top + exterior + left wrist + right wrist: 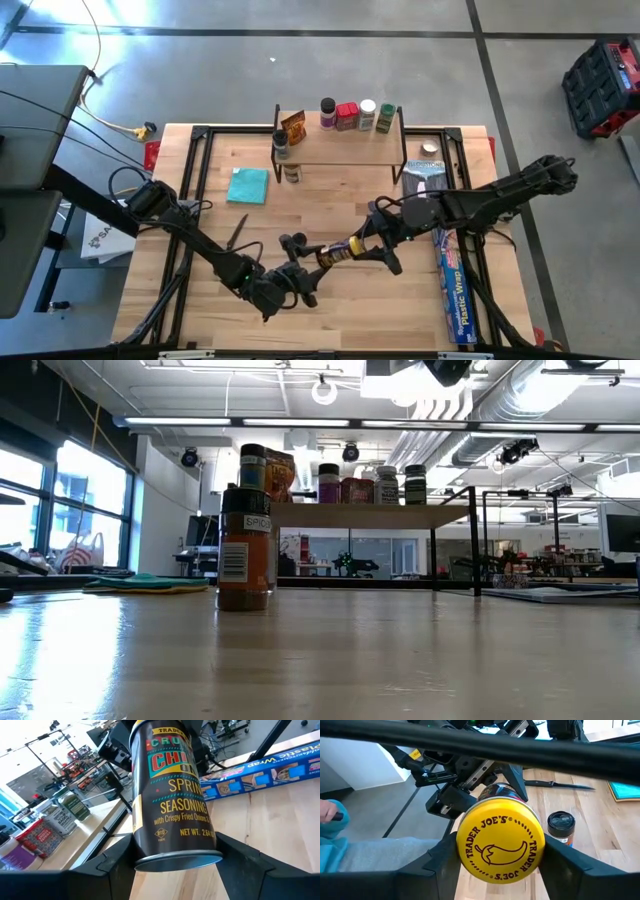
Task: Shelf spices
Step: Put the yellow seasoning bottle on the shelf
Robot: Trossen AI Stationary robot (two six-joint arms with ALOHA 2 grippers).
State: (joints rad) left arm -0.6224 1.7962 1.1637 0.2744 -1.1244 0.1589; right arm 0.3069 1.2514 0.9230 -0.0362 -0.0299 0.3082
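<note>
Seasoning tin (338, 250) midair between left gripper (303, 268) and right gripper (372, 243).

Robotics lab, exposed ducts (520, 400), concrete floor (300, 70)

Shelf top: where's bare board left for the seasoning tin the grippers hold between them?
On the shelf, the back edge is crowded: orange-brown packet, then four jars in a row. The front strip of board is bare except for a dark-lidded jar at its left end. On the table, one jar crowds the shelf's left leg, beside the teal cloth.

Two dark jointed arms with black cables.
</note>
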